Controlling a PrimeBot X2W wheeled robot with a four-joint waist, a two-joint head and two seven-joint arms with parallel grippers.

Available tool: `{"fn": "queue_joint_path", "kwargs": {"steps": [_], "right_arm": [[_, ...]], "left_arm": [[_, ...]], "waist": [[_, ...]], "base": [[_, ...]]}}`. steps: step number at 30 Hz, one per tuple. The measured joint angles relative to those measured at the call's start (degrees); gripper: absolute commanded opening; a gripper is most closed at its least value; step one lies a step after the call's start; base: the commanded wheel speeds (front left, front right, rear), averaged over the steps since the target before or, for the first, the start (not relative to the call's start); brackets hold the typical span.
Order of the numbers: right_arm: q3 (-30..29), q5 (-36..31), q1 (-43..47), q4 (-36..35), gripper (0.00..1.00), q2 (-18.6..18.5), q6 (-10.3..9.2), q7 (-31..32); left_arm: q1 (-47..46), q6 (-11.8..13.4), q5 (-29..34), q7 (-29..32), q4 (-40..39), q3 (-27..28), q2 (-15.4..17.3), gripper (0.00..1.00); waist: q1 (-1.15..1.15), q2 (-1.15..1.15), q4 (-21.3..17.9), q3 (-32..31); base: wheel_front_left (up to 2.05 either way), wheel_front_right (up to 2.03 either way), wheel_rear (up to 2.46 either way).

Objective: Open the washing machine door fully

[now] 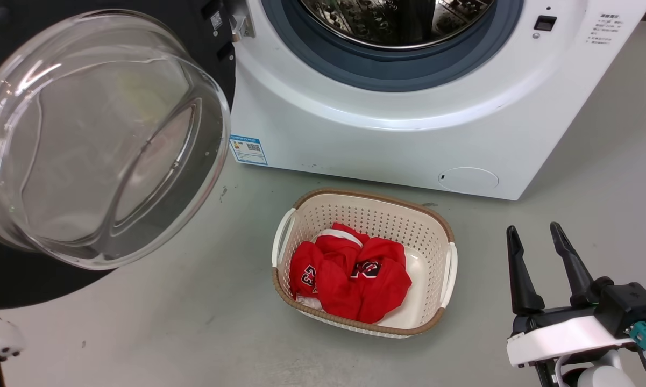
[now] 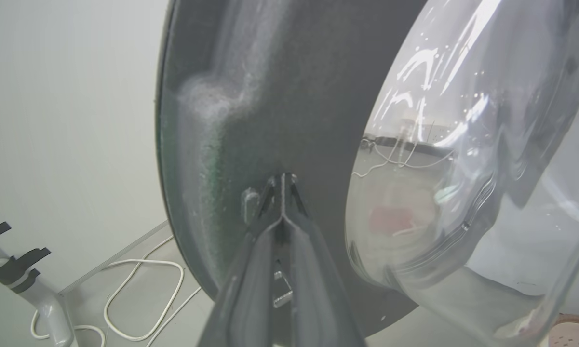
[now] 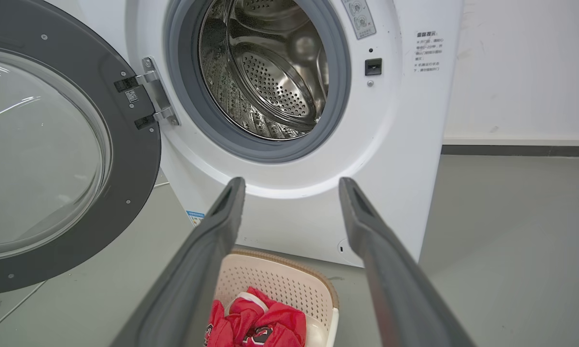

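The washing machine door (image 1: 215,54), a black disc with a clear glass bowl (image 1: 97,140), stands swung wide open to the left of the white washing machine (image 1: 387,145). The steel drum (image 3: 270,72) and grey gasket are exposed. In the left wrist view my left gripper (image 2: 283,190) is shut, with its tips pressed against the door's dark inner face (image 2: 270,96) beside the glass. My right gripper (image 1: 533,229) is open and holds nothing, low at the right, well clear of the machine. In its own view the right gripper (image 3: 292,185) points at the machine's front, with the door (image 3: 135,159) at the left.
A cream perforated basket (image 1: 441,226) holding red clothes (image 1: 355,274) sits on the grey floor in front of the machine. Behind the door run a pale wall, a white cable (image 2: 140,289) on the floor and a white stand (image 2: 43,299).
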Motion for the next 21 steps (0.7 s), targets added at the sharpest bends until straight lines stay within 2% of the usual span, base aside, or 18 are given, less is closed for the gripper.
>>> {"fn": "queue_joint_path", "kwargs": {"steps": [6,10,14,20,21], "right_arm": [[0.33,-0.02,-0.37,0.55,1.0,0.0,0.0,-0.03],[0.58,0.31,-0.31,1.38,1.0,0.0,0.0,-0.08],[0.86,0.81,0.1,2.0,1.0,0.0,0.0,-0.19],[0.77,1.68,1.66,2.58,1.0,0.0,0.0,-0.33],[0.66,1.69,1.94,2.64,1.0,0.0,0.0,-0.33]], "left_arm": [[-2.95,-2.03,2.23,0.01,4.31,2.89,0.49,0.0],[-2.58,-2.6,4.02,0.0,4.54,4.08,-0.8,0.0],[0.57,-3.0,5.31,0.01,1.85,5.3,-3.9,0.0],[7.26,-3.52,7.2,0.01,-5.2,5.57,-10.35,0.0],[8.25,-3.61,7.45,0.01,-6.34,5.12,-11.5,0.18]], "waist": [[0.0,0.0,-0.81,-0.12],[0.0,0.0,-1.47,-1.26],[0.0,0.0,-2.29,-2.88],[0.0,0.0,-3.6,-6.06],[0.0,0.0,-3.81,-6.59]], "base": [[0.0,0.0,0.0],[0.0,0.0,0.0],[0.0,0.0,0.0],[0.0,0.0,0.0],[0.0,0.0,0.0]]}}
